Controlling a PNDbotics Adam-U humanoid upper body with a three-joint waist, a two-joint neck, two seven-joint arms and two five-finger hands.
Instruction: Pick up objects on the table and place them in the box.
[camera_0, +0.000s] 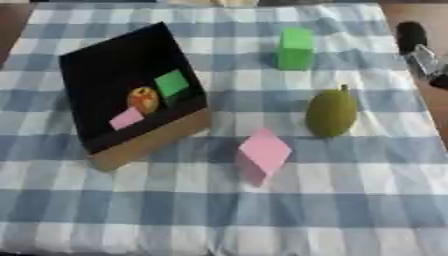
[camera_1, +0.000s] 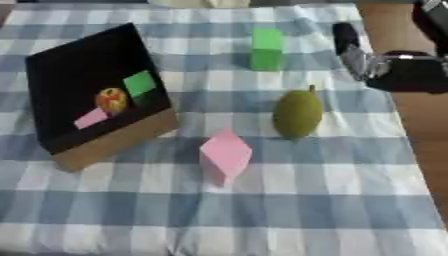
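A tilted box (camera_0: 153, 142) with a black inside and a cardboard front wall sits at the left. It holds a small green block (camera_0: 171, 83), an orange round fruit (camera_0: 143, 99) and a flat pink piece (camera_0: 127, 118). On the cloth lie a green block (camera_0: 296, 48) at the back, a green pear-shaped fruit (camera_0: 332, 112) at the right and a pink block (camera_0: 263, 154) near the middle. My right hand (camera_1: 394, 67) hovers at the upper right, just right of the green block, open and holding nothing. My left hand does not show.
A blue-and-white checked cloth (camera_0: 219, 215) covers the table. Bare brown wood (camera_1: 424, 135) runs along the right beyond the cloth's edge. The cloth's near edge hangs at the bottom.
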